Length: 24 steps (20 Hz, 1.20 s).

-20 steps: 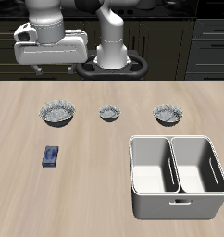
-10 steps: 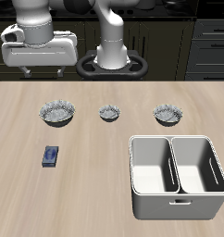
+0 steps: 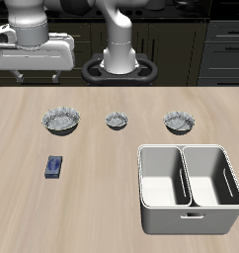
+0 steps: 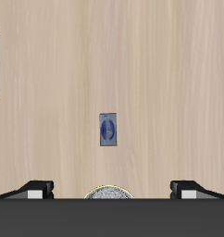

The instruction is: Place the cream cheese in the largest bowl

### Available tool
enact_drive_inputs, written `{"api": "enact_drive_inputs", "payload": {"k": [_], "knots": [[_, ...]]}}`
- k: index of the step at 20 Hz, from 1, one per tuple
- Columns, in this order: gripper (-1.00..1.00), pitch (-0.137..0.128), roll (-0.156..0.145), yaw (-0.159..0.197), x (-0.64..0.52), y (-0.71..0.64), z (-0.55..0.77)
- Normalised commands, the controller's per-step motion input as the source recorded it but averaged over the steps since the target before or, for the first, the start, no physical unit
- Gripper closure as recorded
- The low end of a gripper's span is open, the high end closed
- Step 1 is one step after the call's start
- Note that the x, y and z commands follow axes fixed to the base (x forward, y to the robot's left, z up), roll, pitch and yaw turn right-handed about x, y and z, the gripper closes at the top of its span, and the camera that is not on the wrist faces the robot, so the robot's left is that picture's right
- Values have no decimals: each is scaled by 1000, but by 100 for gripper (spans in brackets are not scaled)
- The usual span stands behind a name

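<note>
The tool (image 3: 31, 72) has moved farther sideways; cream cheese (image 3: 54, 166) unmoved.

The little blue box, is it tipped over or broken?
No. The small dark blue cream cheese box lies flat on the wooden table, unbroken, in front of the widest speckled grey-white bowl. Nothing stands out.

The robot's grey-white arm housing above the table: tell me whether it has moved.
Yes. The arm housing has shifted sideways, away from the fixed black base ring.
</note>
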Motion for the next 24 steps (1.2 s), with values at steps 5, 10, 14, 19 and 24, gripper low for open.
{"api": "enact_drive_inputs", "payload": {"k": [5,10,14,19,24], "knots": [[-100,2,-9,8,57,-130,-14],[-100,-7,-7,1,9,-75,-88],[-100,14,4,20,19,46,-195],[-100,16,-3,-1,29,50,-217],[-100,0,-8,10,8,72,-234]]}}
